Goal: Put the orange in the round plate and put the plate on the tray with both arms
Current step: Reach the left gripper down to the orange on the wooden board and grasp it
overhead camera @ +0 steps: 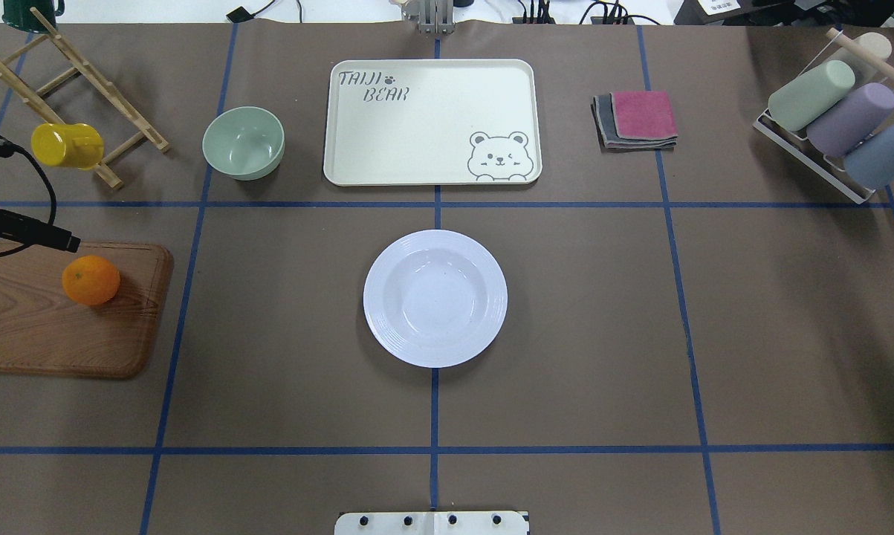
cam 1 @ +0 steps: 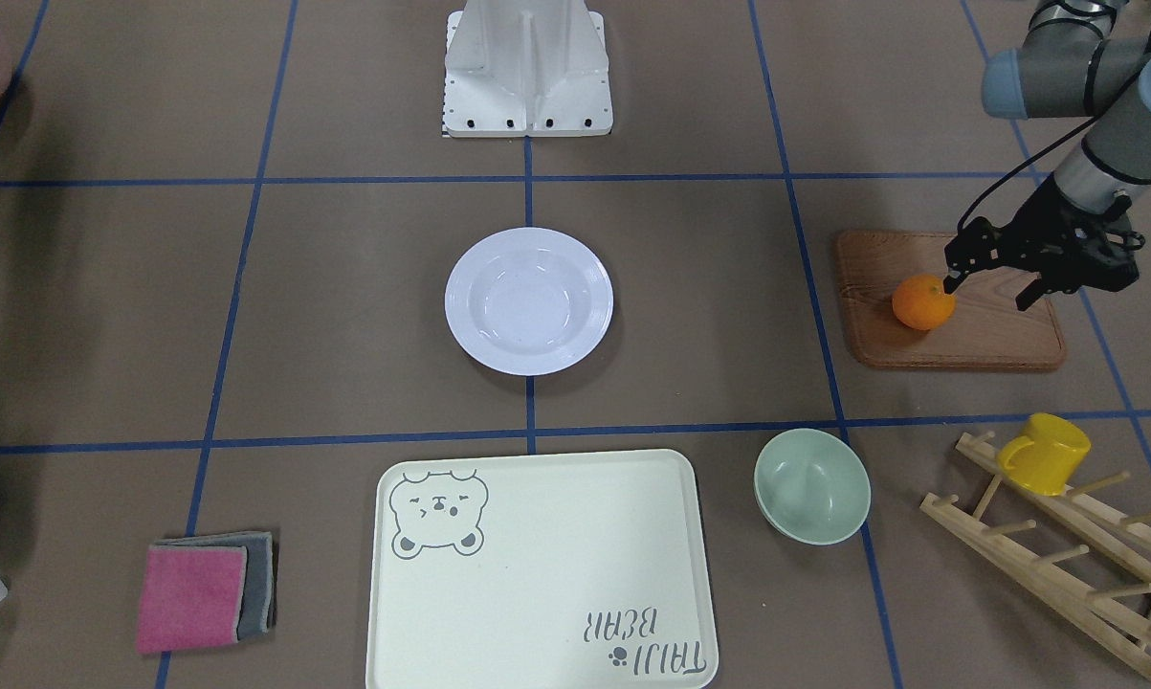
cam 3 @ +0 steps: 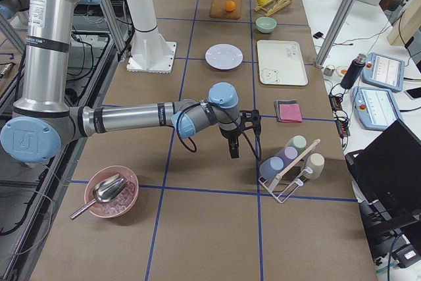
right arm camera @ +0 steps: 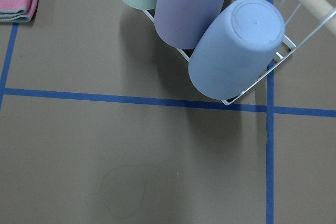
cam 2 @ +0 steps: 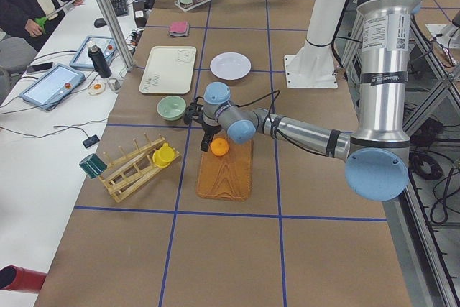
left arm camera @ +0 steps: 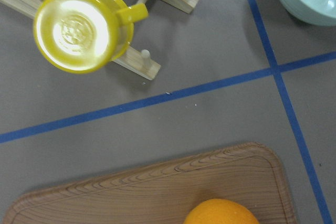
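My left gripper has its jaws spread wide and empty, the orange just beside them. The right gripper is open and empty too.

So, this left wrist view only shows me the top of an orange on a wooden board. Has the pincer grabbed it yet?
Observer: No. The left pincer is open just over the orange, not closed around it.
Visitor: Where is the plate?
Observer: The round plate sits empty mid-table, apart from the wooden board.
Visitor: And the other arm?
Observer: The right pincer hangs near the cup rack; it is open too.
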`<control>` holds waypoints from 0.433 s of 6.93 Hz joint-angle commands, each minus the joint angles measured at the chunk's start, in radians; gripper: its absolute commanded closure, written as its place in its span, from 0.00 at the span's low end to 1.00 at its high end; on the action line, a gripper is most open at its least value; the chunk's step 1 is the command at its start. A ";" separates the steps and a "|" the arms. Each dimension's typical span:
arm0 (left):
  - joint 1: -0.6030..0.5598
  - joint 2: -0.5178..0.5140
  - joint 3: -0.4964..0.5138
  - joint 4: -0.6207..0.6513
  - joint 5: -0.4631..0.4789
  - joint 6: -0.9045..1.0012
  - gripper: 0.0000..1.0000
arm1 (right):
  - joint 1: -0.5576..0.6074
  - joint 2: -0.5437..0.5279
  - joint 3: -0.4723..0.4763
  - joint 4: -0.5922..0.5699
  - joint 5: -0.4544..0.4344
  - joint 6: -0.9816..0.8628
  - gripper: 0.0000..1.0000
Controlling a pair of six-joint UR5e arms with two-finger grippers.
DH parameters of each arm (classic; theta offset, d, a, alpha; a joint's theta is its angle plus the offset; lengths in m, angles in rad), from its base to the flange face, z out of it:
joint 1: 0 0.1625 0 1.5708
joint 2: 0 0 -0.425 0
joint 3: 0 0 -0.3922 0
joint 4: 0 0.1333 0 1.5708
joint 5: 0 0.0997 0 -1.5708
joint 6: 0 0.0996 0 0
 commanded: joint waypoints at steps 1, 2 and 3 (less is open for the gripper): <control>0.073 0.001 0.003 0.000 0.041 -0.015 0.01 | -0.001 -0.002 0.000 0.003 -0.002 0.000 0.00; 0.101 0.001 0.016 -0.002 0.069 -0.015 0.01 | -0.001 -0.002 -0.002 0.003 -0.002 0.000 0.00; 0.118 0.001 0.025 -0.002 0.069 -0.017 0.01 | -0.001 -0.002 -0.002 0.002 -0.003 -0.002 0.00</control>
